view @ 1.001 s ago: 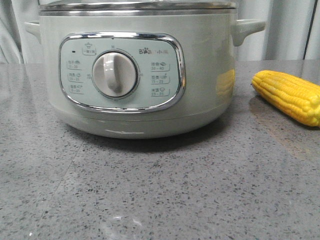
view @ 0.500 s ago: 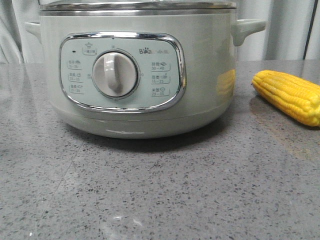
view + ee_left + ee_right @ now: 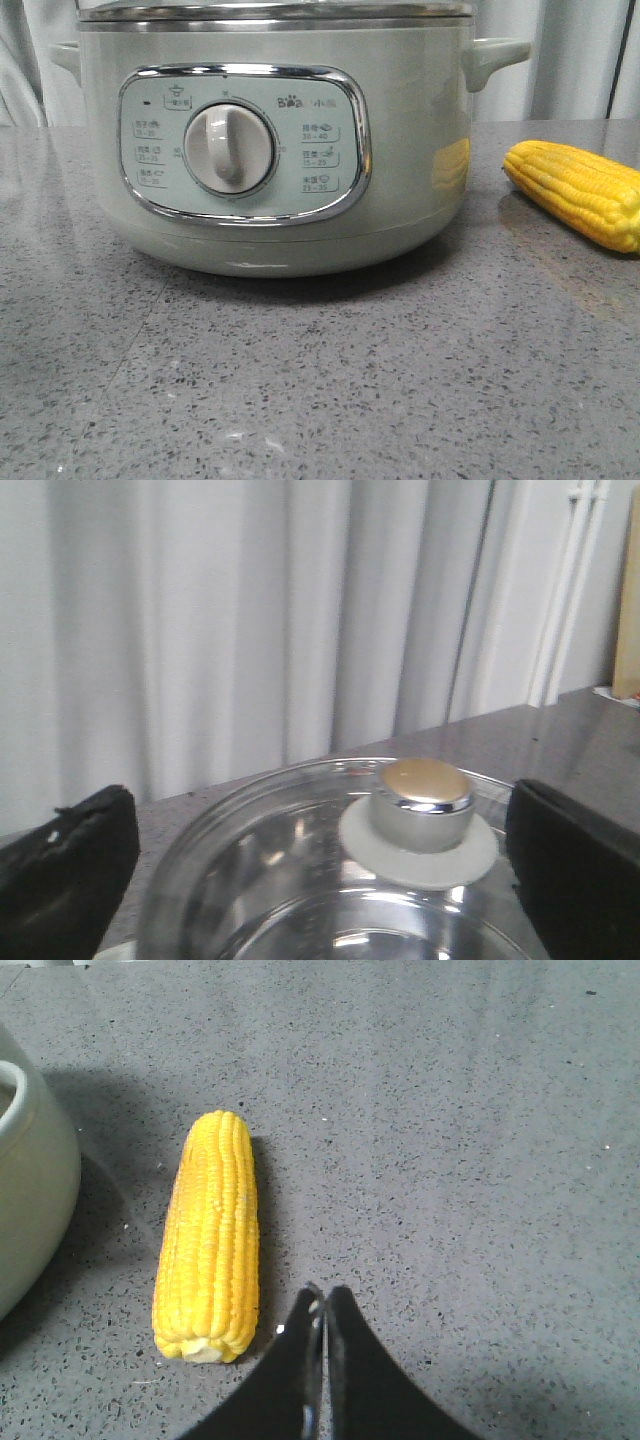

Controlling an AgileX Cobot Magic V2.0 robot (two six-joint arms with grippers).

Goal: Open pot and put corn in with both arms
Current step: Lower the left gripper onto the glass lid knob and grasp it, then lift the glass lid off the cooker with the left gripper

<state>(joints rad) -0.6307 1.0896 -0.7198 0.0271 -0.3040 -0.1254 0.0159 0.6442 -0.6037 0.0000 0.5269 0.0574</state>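
The left claw [image 3: 320, 880] was spread wide around the glass lid's knob [image 3: 425, 802]; the right claw [image 3: 322, 1305] was clenched, empty. The corn [image 3: 208, 1235], judged stiff and light, lay beside the pot [image 3: 270, 150] toward the worktop's right edge.

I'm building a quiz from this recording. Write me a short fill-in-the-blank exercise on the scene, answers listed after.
1. The glass lid is still ____ the pot.
2. The corn lies on the grey countertop, ____ the pot.
3. The right gripper hovers by the corn with its fingers ____.
4. The fingers of the left gripper stand spread on either side of the lid's ____.

Missing words: on; outside; shut; knob
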